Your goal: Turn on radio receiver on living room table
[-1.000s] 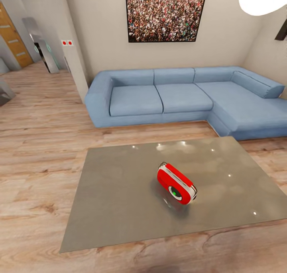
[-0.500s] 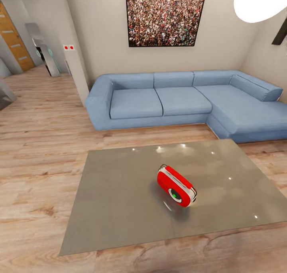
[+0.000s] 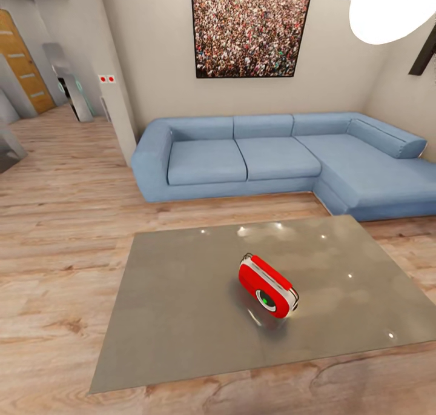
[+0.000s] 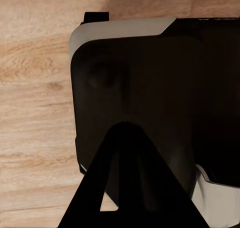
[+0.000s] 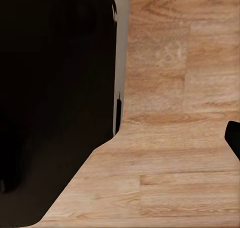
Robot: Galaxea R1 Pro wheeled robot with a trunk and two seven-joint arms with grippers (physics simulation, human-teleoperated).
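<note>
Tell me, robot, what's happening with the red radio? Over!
Radio receiver standing on the table, untouched. Grippers' state can't be told; wrist cameras look down at the wood floor. Nothing on the tabletop blocking it. Over.

head high over table (image 3: 181,294), wrists floorward

The table (image 3: 181,306), low with a glossy grey top, stands on the light wood floor (image 3: 60,221). The red radio (image 3: 267,285) lies on it, somewhat toward the table's right half, its round dial with the green centre facing the near edge; whether it rests flat or tilted is hard to tell. Beyond the table a blue corner sofa (image 3: 272,157) runs along the wall and turns down past the table's far right corner. A framed crowd photo (image 3: 251,31) hangs above the sofa. A white lamp (image 3: 387,9) hangs above the sofa's right end.
</note>
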